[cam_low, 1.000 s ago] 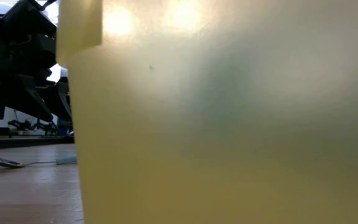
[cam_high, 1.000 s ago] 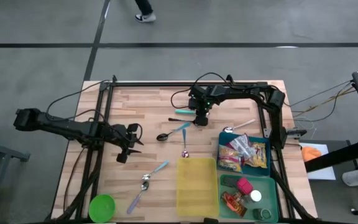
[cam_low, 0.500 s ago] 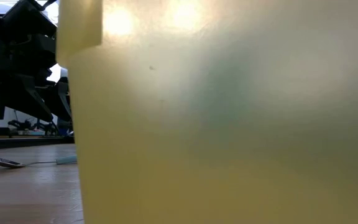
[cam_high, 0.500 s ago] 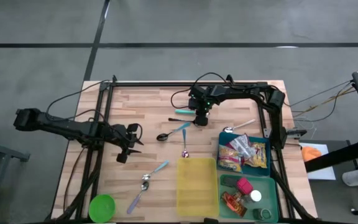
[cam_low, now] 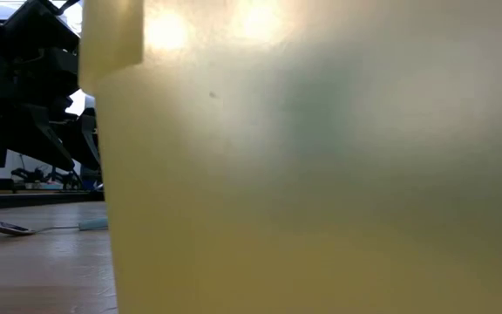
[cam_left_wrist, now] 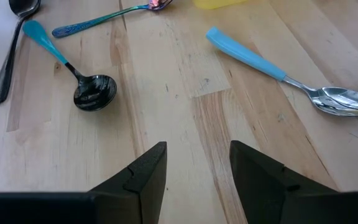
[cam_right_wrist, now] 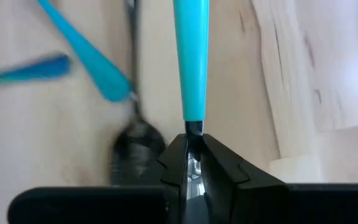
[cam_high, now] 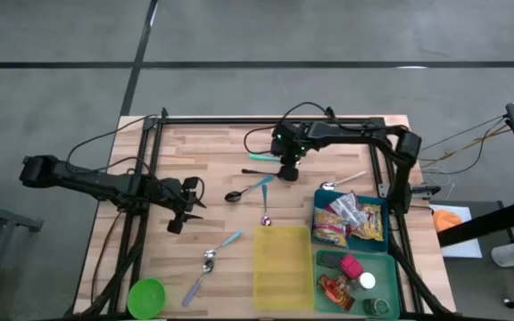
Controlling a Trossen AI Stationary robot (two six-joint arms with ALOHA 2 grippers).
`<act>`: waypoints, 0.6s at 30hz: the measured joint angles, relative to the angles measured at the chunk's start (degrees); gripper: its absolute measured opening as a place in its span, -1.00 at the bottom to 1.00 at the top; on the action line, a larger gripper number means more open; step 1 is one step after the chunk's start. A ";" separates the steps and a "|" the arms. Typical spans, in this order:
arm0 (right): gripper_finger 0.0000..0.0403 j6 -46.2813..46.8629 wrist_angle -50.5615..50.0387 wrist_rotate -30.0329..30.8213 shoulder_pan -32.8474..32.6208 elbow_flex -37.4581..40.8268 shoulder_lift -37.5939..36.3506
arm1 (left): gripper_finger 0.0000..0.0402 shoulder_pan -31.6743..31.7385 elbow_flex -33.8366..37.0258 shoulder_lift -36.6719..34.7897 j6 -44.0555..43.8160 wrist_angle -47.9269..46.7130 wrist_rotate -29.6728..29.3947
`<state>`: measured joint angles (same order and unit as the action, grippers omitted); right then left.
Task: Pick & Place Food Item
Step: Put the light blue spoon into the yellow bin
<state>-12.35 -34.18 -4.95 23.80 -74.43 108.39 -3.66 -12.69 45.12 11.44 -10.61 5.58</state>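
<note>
Toward the far middle of the table (cam_high: 194, 143), a teal-handled spoon (cam_right_wrist: 191, 62) is clamped by its neck in the right gripper (cam_high: 287, 169). The grip should be kept level so the handle is not swung into the two spoons just beside it. Open wood is left to the far left; the yellow bin (cam_high: 282, 266) stands nearer. The left gripper (cam_left_wrist: 197, 163), parted and empty, is held over bare wood.

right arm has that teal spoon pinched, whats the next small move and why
Probably lift straight up a little. The right gripper has its jaws shut on the teal-handled spoon at its neck, low over the table, with other spoons lying close by. A short rise should clear them before carrying it anywhere.
</note>
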 joint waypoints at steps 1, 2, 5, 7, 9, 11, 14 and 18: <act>-0.85 0.59 -0.05 -0.04 -0.56 -0.01 -0.99 | -0.13 0.00 0.00 0.00 0.00 0.00 0.00; -0.85 1.44 -0.24 -0.06 -1.09 -0.04 -1.97 | -0.13 -0.02 0.00 0.00 0.00 0.00 -0.01; -0.84 4.18 -0.94 -0.07 -3.13 -0.07 -4.64 | -0.13 -0.01 0.00 0.00 0.02 0.01 -0.01; -0.84 6.95 -1.24 -0.04 -4.69 -0.07 -6.48 | -0.13 -0.02 0.00 0.00 0.02 0.02 -0.02; -0.84 10.08 -1.19 -0.06 -6.65 -0.08 -8.57 | -0.13 0.00 0.00 0.00 0.12 -0.01 -0.02; -0.84 12.81 -1.18 -0.06 -8.85 -0.11 -10.48 | -0.13 -0.01 0.00 0.00 0.13 0.00 -0.01; -0.84 16.25 -1.15 -0.06 -12.55 -0.11 -13.01 | -0.13 0.00 -0.01 0.00 0.12 0.01 -0.01; -0.84 20.46 -0.92 0.00 -18.01 -0.11 -15.60 | -0.13 0.00 0.00 0.00 0.12 0.00 -0.02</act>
<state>8.10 -35.10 -4.95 5.80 -74.54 92.79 -3.67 -12.69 45.12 11.56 -10.61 5.56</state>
